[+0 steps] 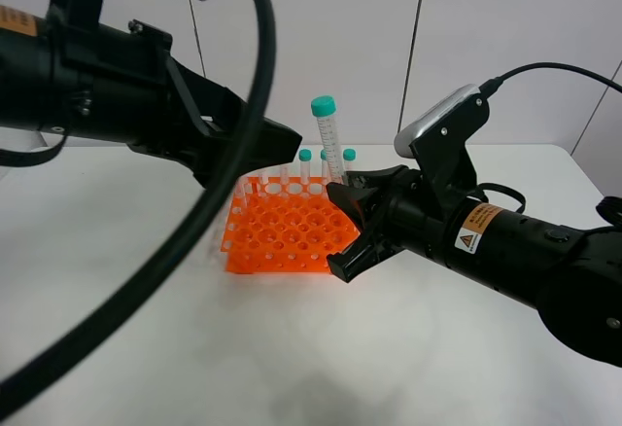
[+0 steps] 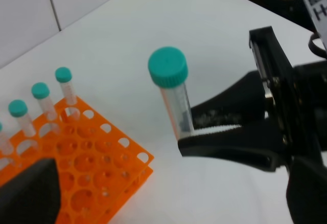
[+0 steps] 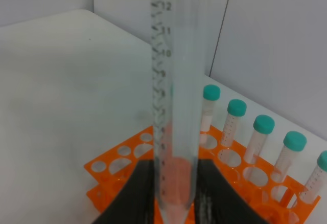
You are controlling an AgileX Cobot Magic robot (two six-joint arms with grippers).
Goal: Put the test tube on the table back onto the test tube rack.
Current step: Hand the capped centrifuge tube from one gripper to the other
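Test tube: held clear of the counter, teal cap up and leaning slightly, near the right side of the rack.
Right end effector: clamped on the tube's lower end, one finger on each side.
Left end effector: hangs over the rack's left part; it is open.
Rack: orange, resting on the white counter.
Other tubes: teal-capped, standing in its back row.
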